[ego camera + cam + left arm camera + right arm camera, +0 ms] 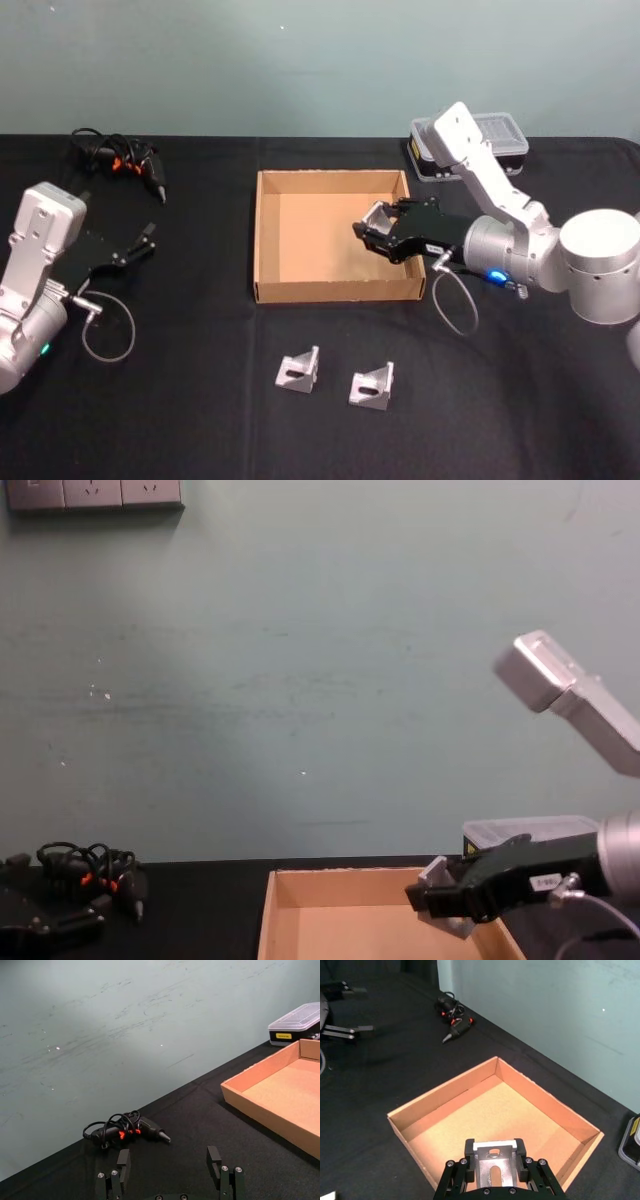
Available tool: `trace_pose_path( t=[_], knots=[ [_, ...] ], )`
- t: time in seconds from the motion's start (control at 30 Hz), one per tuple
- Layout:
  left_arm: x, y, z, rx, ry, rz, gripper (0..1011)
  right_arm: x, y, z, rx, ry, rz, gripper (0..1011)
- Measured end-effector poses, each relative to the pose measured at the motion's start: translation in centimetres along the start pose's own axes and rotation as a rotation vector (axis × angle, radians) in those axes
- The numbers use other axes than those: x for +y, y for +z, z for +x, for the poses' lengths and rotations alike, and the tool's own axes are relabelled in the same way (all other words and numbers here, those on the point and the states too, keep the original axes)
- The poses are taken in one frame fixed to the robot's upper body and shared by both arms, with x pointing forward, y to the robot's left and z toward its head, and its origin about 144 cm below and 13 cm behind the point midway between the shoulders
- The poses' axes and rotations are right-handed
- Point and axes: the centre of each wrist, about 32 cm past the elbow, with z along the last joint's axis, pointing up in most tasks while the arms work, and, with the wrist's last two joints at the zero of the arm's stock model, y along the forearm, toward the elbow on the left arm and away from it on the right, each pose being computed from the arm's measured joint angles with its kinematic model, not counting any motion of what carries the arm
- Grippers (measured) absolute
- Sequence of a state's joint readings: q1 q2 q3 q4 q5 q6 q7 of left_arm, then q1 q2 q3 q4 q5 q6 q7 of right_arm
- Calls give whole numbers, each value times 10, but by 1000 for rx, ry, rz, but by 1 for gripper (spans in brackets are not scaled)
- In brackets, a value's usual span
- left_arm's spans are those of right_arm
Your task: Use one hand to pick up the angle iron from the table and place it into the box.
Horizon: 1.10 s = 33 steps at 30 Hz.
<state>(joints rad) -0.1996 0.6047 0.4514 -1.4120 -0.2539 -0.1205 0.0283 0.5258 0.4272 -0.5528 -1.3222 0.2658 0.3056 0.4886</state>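
Two spare brackets point(299, 370) point(372, 386) in front of box point(330, 291); case point(505, 135) behind it; left gripper point(145, 243) left of box, jaws apart. Right gripper point(372, 232) over box's right side, clamping shiny grey angle iron point(380, 214).

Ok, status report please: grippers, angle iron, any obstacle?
Right gripper shut on angle iron, over the box. Left gripper open, idle at left. Two other brackets on table, before the box.

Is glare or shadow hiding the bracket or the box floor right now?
Right wrist view: a white glint runs along the top edge of the bracket held in the right pincer, its slots readable; the box floor is evenly lit, with soft shade on the inner walls. Head view: no hard shadows visible on the table; left pincer idle at left.
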Motion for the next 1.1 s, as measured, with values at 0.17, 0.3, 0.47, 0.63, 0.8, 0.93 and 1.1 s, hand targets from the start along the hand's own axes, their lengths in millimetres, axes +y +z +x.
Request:
trace_pose_path(
  t=[0.17,0.3,0.47,0.63,0.8,0.93,1.1],
  knots=[
    [0,0,0,0,0,0,1000,11,-2,2,-1,-1,-29,451],
    [0,0,0,0,0,0,1000,20,-5,3,-2,-1,-53,451],
    [0,0,0,0,0,0,1000,28,-6,5,-3,-7,-72,451],
    [0,0,0,0,0,0,1000,32,-8,6,1,-11,-85,451],
    [0,0,0,0,0,0,1000,34,-9,6,3,-10,-93,451],
    [0,0,0,0,0,0,1000,34,-11,6,3,-9,-96,451],
    [0,0,0,0,0,0,1000,33,-13,7,7,-12,-100,451]
  ],
)
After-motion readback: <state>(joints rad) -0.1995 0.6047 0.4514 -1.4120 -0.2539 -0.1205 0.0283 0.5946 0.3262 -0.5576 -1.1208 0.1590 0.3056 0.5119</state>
